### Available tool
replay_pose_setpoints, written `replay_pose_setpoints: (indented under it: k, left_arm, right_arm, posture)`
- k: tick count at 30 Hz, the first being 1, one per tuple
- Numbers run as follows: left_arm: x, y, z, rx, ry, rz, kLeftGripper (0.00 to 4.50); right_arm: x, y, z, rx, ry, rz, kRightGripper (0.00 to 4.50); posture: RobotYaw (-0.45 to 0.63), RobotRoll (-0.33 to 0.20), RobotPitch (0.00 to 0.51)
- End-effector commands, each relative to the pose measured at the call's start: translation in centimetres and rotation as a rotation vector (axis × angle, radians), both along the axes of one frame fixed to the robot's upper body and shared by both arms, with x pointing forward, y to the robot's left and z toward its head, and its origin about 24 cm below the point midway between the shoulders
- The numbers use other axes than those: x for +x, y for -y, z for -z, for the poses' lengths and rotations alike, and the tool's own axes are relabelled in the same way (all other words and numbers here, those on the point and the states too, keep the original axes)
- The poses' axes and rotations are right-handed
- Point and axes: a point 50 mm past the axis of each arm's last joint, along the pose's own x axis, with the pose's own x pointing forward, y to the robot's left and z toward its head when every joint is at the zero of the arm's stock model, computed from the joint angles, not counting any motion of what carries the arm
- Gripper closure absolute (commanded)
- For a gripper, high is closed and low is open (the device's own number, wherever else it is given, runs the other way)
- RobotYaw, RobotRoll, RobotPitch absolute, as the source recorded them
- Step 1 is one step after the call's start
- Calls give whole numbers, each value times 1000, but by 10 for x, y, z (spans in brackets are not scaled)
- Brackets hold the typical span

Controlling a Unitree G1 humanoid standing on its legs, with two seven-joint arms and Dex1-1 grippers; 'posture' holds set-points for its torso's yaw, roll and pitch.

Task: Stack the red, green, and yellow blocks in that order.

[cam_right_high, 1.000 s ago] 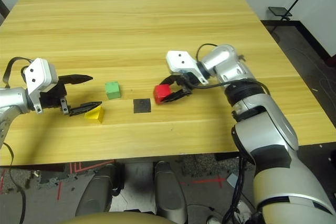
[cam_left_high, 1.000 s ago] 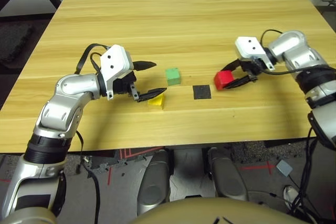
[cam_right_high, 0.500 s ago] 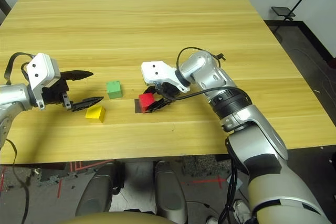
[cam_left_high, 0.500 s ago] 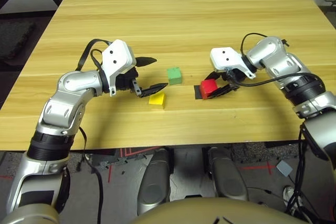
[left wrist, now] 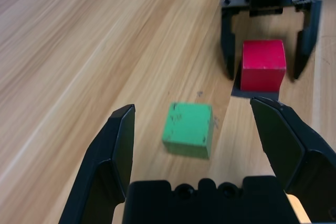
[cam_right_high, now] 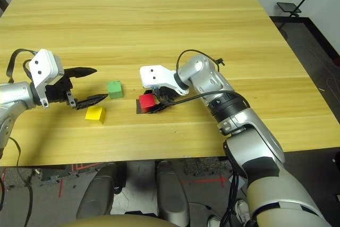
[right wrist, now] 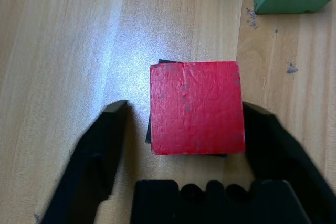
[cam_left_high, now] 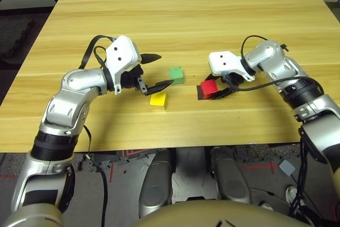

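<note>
In mid-frame, the red matte cube (right wrist: 197, 107) sits on the black square patch (cam_left_high: 199, 93) between the right gripper's parted, non-gripping fingers (right wrist: 100, 153); uneven withdrawal could drag it off; at centre-left, the left fingers (left wrist: 113, 156) gape empty.

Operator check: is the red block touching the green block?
Apart. The left wrist view shows it plainly: a strip of bare tabletop separates the red block from the green block.

The room's evenly bright; a whitish glare sits on the tabletop (right wrist: 105, 35) beside the red block (right wrist: 197, 108), and a soft shadow falls near the table's robot-side edge, under the left arm (cam_left_high: 79, 99).
</note>
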Motion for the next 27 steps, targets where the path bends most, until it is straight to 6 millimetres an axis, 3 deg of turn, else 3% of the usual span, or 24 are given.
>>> replay_pose_setpoints:
  k: [1,5,9,13,20,24,27]
  left_arm:
    - [8,11,4,83,-51,56,0]
    - [22,18,6,195,-92,101,0]
    - [35,20,13,248,-134,105,0]
    - [44,18,19,279,-166,86,0]
    - [51,18,29,279,-217,72,0]
    - [51,20,33,271,-226,81,840]
    - [51,25,32,259,-225,82,1918]
  right_arm:
    - [7,12,-24,101,6,2,15]
    - [16,39,-52,175,52,52,15]
    - [16,63,-56,198,59,121,15]
    - [11,73,-52,233,50,178,15]
    - [3,73,-50,276,57,228,15]
    - [2,73,-50,289,63,253,0]
    - [2,75,-49,292,64,269,0]
  posture:
    - [373,-120,180]
    - [333,-99,170]
    - [283,-77,163]
    - [246,-60,160]
    - [205,-37,160]
    - [198,-28,166]
    - [203,-24,167]
